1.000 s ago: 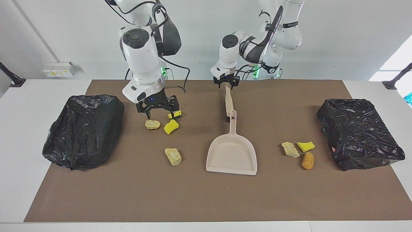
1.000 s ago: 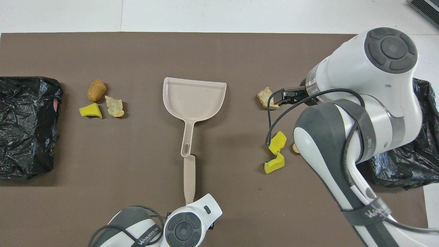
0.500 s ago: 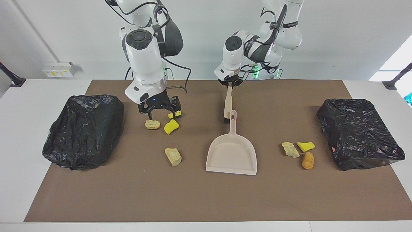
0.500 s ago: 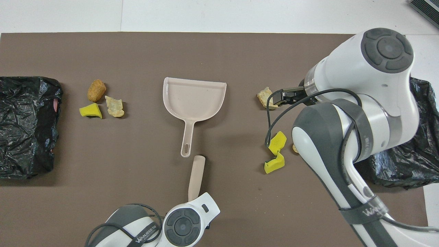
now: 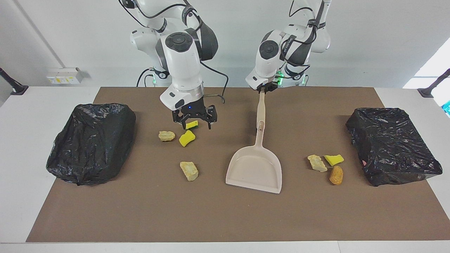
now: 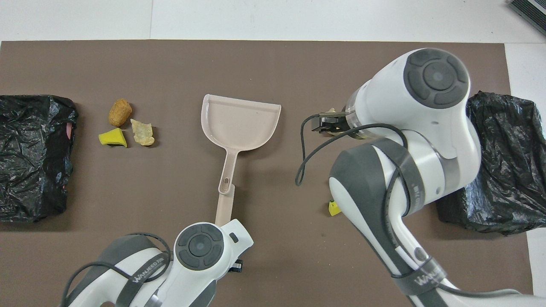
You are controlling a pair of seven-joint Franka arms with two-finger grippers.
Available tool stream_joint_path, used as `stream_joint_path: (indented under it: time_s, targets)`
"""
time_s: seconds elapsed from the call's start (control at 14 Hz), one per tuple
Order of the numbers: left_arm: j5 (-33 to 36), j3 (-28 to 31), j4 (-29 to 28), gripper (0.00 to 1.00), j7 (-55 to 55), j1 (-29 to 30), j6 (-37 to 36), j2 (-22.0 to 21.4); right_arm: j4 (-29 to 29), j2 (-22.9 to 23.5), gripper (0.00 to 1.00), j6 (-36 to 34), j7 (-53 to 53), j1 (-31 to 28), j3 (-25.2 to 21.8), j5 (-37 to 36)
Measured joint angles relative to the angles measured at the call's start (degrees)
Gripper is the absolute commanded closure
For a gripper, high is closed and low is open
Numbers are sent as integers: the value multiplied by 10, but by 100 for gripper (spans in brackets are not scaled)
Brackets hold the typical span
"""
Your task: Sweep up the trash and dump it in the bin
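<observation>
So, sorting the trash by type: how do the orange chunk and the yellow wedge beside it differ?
The orange chunk is a rounded, rough-looking oval; the yellow wedge is flat-faced and angular. The chunk is dull orange-brown, the wedge bright yellow. The wedge lies nearer the robots. Both are small and sit close together on the brown mat.

White table [image 5: 21, 147], brown mat [image 5: 218, 218], 7 trash lumps [image 5: 189, 170], dustpan [image 5: 255, 168], 2 black bags [image 5: 92, 142]

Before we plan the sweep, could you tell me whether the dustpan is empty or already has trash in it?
Empty: the dustpan shows only its bare beige tray, and the trash lumps lie on the mat beside it.
</observation>
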Motion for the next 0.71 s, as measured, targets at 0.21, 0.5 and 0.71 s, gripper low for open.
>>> stream_joint_path:
  time_s: [0.21,0.5,0.71]
  targets:
    - [3,2,5,100,71,73,-68,-62,-1,17,0,34,51,22,0,0]
    - [47,3,5,100,125,176,-92,-103,-1,38,0,65,112,60,1,0]
    - [77,3,8,100,136,231,-81,-100,-2,50,0,92,168,82,1,0]
